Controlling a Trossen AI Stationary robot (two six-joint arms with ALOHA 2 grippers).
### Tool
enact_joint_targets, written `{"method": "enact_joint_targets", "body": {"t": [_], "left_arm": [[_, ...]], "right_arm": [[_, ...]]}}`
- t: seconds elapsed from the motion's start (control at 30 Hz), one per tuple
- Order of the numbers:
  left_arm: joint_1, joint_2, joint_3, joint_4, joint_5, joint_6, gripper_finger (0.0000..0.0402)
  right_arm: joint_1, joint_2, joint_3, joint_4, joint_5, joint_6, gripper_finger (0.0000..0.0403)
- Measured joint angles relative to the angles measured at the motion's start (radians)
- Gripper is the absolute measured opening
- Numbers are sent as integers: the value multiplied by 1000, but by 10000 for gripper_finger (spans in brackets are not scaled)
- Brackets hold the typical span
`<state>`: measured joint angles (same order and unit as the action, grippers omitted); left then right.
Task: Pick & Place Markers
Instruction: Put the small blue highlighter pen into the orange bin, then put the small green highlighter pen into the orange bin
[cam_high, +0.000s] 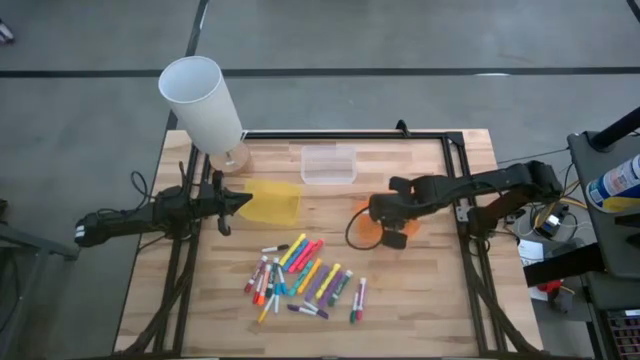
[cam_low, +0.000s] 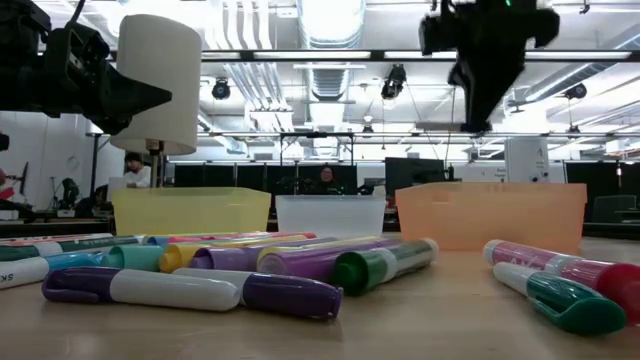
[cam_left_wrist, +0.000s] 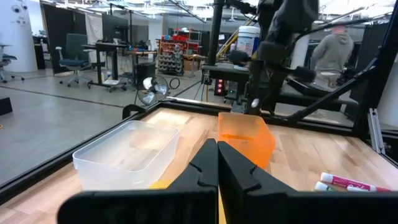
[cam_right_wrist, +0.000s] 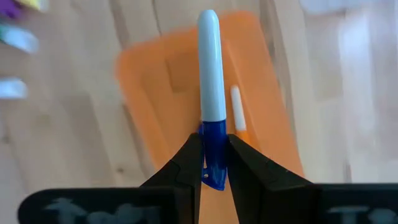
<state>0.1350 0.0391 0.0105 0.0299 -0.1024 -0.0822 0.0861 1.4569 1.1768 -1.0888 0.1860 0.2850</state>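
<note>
Right gripper fingers pinch the blue-and-white marker by its cap — light, stiff, slippery — above the orange tray; left gripper fingers pressed together.

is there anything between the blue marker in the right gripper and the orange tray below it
Nothing visible. The right gripper holds the blue-and-white capped marker pen directly above the open orange plastic tray, which holds only one small orange-and-white marker lying off to one side.

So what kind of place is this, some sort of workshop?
Probably a robotics lab or open industrial workspace. Beyond the wooden table are office chairs, shelving with equipment, exposed ceiling ducts, and a person standing nearby.
</note>
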Motion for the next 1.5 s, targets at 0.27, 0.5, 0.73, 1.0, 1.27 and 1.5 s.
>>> {"method": "enact_joint_targets", "body": {"t": [0.27, 0.5, 0.73, 1.0, 1.27, 1.5], "left_arm": [[0, 0, 0, 0, 0, 0, 0], [0, 0, 0, 0, 0, 0, 0], [0, 0, 0, 0, 0, 0, 0], [0, 0, 0, 0, 0, 0, 0], [0, 0, 0, 0, 0, 0, 0], [0, 0, 0, 0, 0, 0, 0]], "right_arm": [[-45, 3, -162, 91, -14, -44, 54], [-76, 5, -250, 158, -44, -71, 54], [-80, 5, -263, 191, -53, -76, 54], [-80, 5, -261, 210, -51, -61, 60], [-80, 5, -260, 214, -22, -51, 124], [-80, 5, -258, 213, -21, -49, 159]]}}
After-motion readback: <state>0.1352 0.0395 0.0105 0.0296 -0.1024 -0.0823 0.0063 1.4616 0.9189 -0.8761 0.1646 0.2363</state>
